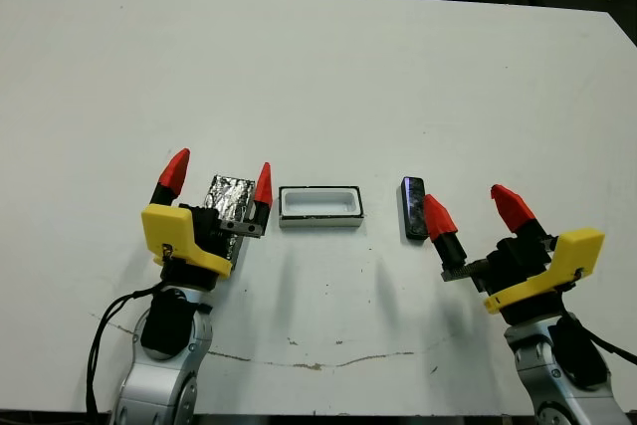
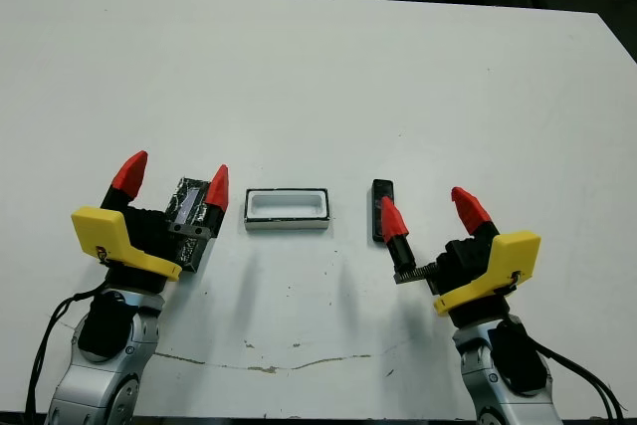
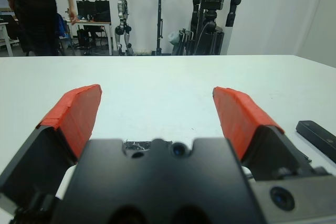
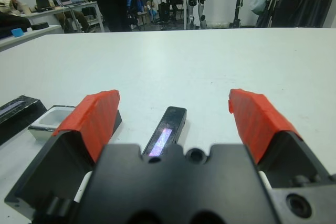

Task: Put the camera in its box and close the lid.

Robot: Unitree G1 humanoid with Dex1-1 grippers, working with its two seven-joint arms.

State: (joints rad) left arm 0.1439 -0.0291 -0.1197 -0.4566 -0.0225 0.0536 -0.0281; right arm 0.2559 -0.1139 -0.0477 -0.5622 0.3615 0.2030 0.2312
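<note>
The box (image 1: 319,206) sits open in the middle of the table, its white inside bare. The camera (image 1: 412,208), a slim black bar, lies on the table right of the box and shows again as the camera (image 4: 167,132) between my right fingers. My right gripper (image 1: 473,208) hovers open just right of and nearer than the camera. The speckled lid (image 1: 231,196) lies flat left of the box. My left gripper (image 1: 219,176) is open above the lid, one fingertip (image 1: 263,184) over its right edge. The box (image 4: 50,121) and the lid (image 4: 18,109) also appear in the right wrist view.
A thin crack line (image 1: 328,363) runs across the white table (image 1: 318,67) near its front edge. Beyond the far edge stand a person (image 3: 31,9), desks and robot stands (image 3: 212,9). Another person (image 4: 10,3) sits at a desk.
</note>
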